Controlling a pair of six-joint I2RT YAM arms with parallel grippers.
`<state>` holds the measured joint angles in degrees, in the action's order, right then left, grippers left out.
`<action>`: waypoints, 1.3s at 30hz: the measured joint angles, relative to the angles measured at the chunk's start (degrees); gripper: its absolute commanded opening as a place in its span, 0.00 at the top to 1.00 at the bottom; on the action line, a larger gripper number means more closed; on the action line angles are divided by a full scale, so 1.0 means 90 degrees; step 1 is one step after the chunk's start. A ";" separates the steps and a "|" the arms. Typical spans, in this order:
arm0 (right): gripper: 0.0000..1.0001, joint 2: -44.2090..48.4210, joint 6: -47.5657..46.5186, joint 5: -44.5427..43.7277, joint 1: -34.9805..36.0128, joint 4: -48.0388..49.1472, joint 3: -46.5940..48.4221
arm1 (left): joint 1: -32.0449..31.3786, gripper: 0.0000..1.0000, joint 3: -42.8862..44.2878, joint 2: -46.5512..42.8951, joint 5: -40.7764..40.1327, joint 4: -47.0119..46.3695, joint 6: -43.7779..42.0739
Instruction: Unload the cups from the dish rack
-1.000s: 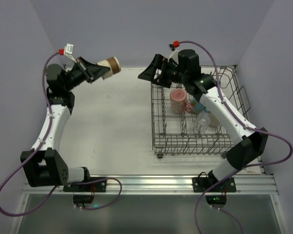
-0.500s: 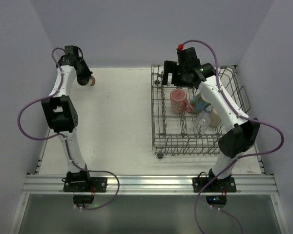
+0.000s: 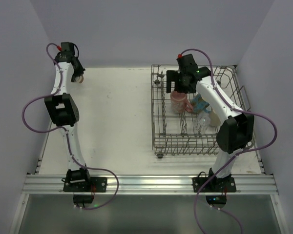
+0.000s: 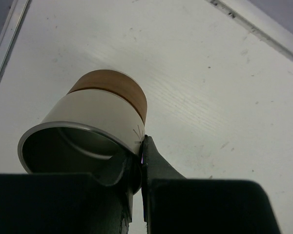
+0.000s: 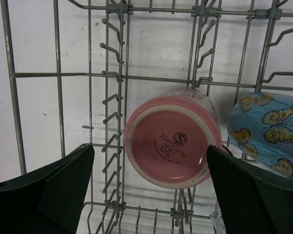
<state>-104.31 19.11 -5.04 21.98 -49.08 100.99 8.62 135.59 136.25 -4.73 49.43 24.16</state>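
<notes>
Tan cup [image 4: 95, 122] pinched in left hand [image 4: 137, 158], low over far left corner of desk [image 3: 112, 112]; set-down looks due. Right hand [image 5: 149, 170] spread wide above pink mug [image 5: 171, 146] in dish rack [image 5: 58, 75]: descend, close next

**Occluded and Truncated Items**

Left wrist view: the near rim of the tan cup [image 4: 102, 117] is hidden behind the left gripper [image 4: 139, 155], whose body is cut off by the bottom edge. Right wrist view: the blue mug [image 5: 268, 129] is cut by the right edge; the dish rack [image 5: 58, 75] runs past every edge but the left; the pink mug [image 5: 171, 144] shows its base and part of its side. Top view: the right arm [image 3: 215, 100] covers part of the beige cup [image 3: 213, 119]; the tan cup is too small to detail
</notes>
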 measured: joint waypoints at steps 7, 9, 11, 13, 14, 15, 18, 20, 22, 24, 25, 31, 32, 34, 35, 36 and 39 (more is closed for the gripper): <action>0.01 0.0015 -0.0068 0.0000 -0.0163 0.0039 0.0000 | 0.0214 1.00 -0.0053 0.0430 -0.0165 0.0304 -0.0114; 0.01 0.0015 -0.0066 0.0000 -0.0194 0.0039 0.0000 | 0.0245 1.00 -0.0056 0.0459 -0.0175 0.0313 -0.0138; 0.01 0.0015 -0.0066 0.0000 -0.0199 0.0039 0.0000 | 0.0250 1.00 -0.0053 0.0459 -0.0182 0.0308 -0.0148; 0.01 0.0015 -0.0066 0.0002 -0.0199 0.0039 0.0000 | 0.0253 1.00 -0.0053 0.0461 -0.0182 0.0306 -0.0163; 0.01 0.0015 -0.0066 0.0002 -0.0199 0.0036 0.0000 | 0.0257 0.94 -0.0053 0.0471 -0.0175 0.0306 -0.0165; 0.01 0.0015 -0.0066 0.0000 -0.0199 0.0036 0.0000 | 0.0257 0.91 -0.0053 0.0481 -0.0170 0.0304 -0.0165; 0.01 0.0027 -0.0066 0.0000 -0.0199 0.0034 0.0000 | 0.0284 0.79 -0.0053 0.0527 -0.0126 0.0301 -0.0172; 0.01 0.0044 -0.0066 -0.0002 -0.0199 0.0032 0.0000 | 0.0308 0.74 -0.0056 0.0576 -0.0117 0.0279 -0.0165; 0.01 0.0049 -0.0066 -0.0012 -0.0199 0.0029 0.0000 | 0.0330 0.72 -0.0053 0.0624 -0.0097 0.0274 -0.0160; 0.01 0.0049 -0.0066 -0.0019 -0.0199 0.0024 0.0000 | 0.0345 0.68 -0.0053 0.0678 -0.0083 0.0272 -0.0163; 0.01 0.0049 -0.0066 -0.0019 -0.0199 0.0022 0.0002 | 0.0347 0.66 -0.0053 0.0697 -0.0066 0.0267 -0.0155; 0.01 0.0049 -0.0194 0.0005 -0.0199 0.0024 0.0032 | 0.0359 0.46 -0.0053 0.0733 0.0070 0.0243 -0.0143; 0.01 0.0049 -0.0240 0.0010 -0.0199 0.0032 0.0024 | 0.0362 0.39 -0.0056 0.0733 0.0107 0.0223 -0.0143; 0.01 0.0063 -0.0335 0.0036 -0.0199 0.0049 0.0000 | 0.0362 0.34 -0.0058 0.0733 0.0175 0.0192 -0.0138; 0.01 0.0066 -0.0396 0.0061 -0.0199 0.0046 -0.0002 | 0.0362 0.29 -0.0058 0.0731 0.0202 0.0163 -0.0136; 0.01 0.0066 -0.0461 0.0097 -0.0199 0.0049 -0.0002 | 0.0362 0.26 -0.0058 0.0731 0.0238 0.0117 -0.0121; 0.01 0.0068 -0.0731 0.0231 -0.0199 0.0036 0.0000 | 0.0362 0.25 -0.0058 0.0716 0.0313 0.0092 -0.0119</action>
<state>-103.70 12.53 -2.96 20.18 -48.75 100.99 11.88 135.06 142.69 -1.91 50.26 23.09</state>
